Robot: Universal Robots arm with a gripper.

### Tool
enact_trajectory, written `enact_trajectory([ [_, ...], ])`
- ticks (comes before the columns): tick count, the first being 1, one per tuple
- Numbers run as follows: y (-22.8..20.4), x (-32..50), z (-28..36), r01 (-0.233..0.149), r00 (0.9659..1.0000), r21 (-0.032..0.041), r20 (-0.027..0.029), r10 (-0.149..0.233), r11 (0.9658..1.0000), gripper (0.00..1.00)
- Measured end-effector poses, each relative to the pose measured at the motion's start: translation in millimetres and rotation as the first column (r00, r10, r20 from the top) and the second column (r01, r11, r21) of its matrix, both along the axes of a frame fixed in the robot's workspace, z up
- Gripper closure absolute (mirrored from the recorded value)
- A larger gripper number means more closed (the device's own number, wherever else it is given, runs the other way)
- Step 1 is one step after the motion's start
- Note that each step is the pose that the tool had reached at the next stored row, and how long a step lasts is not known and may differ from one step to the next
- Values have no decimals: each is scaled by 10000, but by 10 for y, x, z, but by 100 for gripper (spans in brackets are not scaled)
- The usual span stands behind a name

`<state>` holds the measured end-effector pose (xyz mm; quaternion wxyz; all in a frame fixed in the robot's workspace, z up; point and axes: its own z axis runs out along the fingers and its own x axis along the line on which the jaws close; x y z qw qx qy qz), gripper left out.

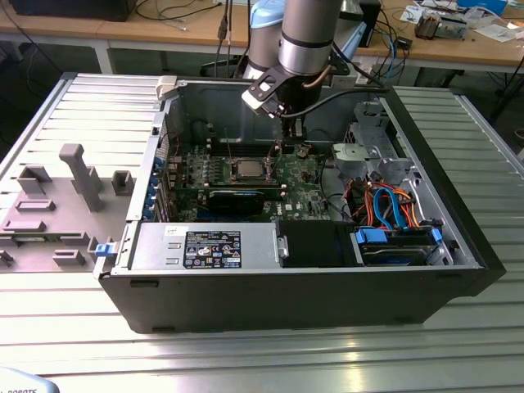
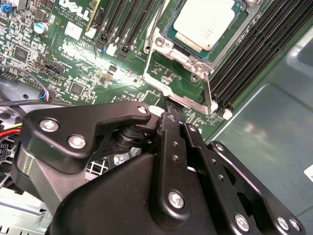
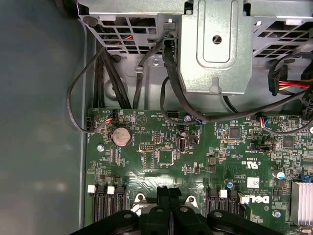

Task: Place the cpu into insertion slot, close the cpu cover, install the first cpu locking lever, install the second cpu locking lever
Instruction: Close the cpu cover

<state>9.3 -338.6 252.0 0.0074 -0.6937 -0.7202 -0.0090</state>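
Black gripper (image 2: pixel 177 113) linkage crowds the foreground in both wrist views; its two fingers are pressed together, nothing seen between them; the tips hang close over the green motherboard (image 3: pixel 230 166), just beside a corner of the socket; whether they touch anything cannot be told. One cpu (image 2: pixel 208 22) lies flat in the insertion slot, the pin field hidden beneath it, its far corner cut off by the frame edge; one cpu cover (image 2: pixel 183 55) stands open beside it as a silver frame; levers hard to make out. One coin cell (image 3: pixel 121 136) on the board. Exterior view: arm reaches into the open case (image 1: pixel 327 286); one label (image 1: pixel 213 248) on the power supply (image 1: pixel 260 241), print left unread.
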Motion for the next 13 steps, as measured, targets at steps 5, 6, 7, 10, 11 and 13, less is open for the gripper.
enact_trajectory([
  [5, 0, -9, 0, 1, 10000, 0, 0, -1, 10000, 89],
  [6, 0, -10, 0, 1, 10000, 0, 1, -1, 10000, 89],
  [7, 0, -16, 0, 1, 10000, 0, 0, -1, 10000, 89],
  [10, 0, -20, 0, 1, 10000, 0, 0, -1, 10000, 89],
  [11, 0, -20, 0, 1, 10000, 0, 0, -1, 10000, 89],
  [13, 0, -26, 0, 2, 10000, 0, 0, -2, 10000, 89],
])
